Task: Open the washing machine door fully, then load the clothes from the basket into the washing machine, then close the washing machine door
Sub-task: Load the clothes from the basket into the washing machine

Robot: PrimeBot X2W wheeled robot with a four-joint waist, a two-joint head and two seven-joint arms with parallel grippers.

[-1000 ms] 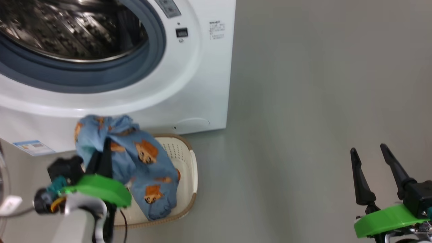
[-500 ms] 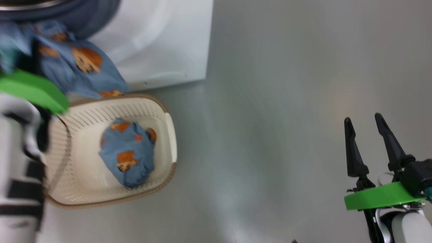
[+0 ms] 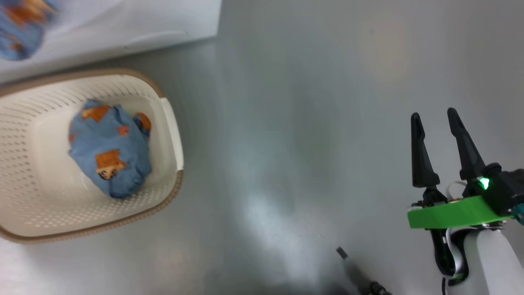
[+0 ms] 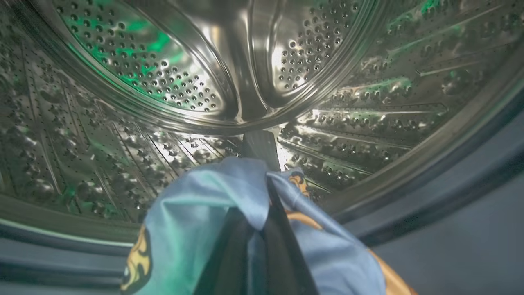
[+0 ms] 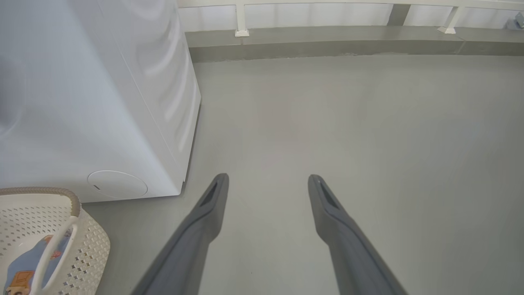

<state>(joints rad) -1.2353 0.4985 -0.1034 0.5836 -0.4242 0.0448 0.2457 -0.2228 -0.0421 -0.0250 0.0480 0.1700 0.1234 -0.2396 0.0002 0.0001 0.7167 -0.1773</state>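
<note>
My left gripper (image 4: 260, 141) is shut on a light blue garment with orange prints (image 4: 192, 229), which drapes over its dark fingers. It is held at the mouth of the washing machine's steel drum (image 4: 172, 82), just above the grey gasket (image 4: 450, 192). The same clothes show as a blur (image 3: 18, 18) at the head view's top left, against the white washing machine (image 3: 135, 20). A second blue bundle (image 3: 108, 151) lies in the cream basket (image 3: 172, 123) on the floor. My right gripper (image 3: 434, 116) hangs open and empty over bare floor at the right. The washing machine door is out of view.
The basket (image 5: 88, 241) stands right against the machine's front, below the round service flap (image 5: 117, 184). Grey floor (image 5: 348, 123) stretches to the right of the machine as far as a low white rail (image 5: 327, 16). A dark slim part (image 3: 356, 272) pokes in at the head view's bottom edge.
The head view has swung down and to the right, sliding machine and basket up and left. The left gripper carried its garment from above the basket across to the drum mouth. A second bundle stays in the basket.
</note>
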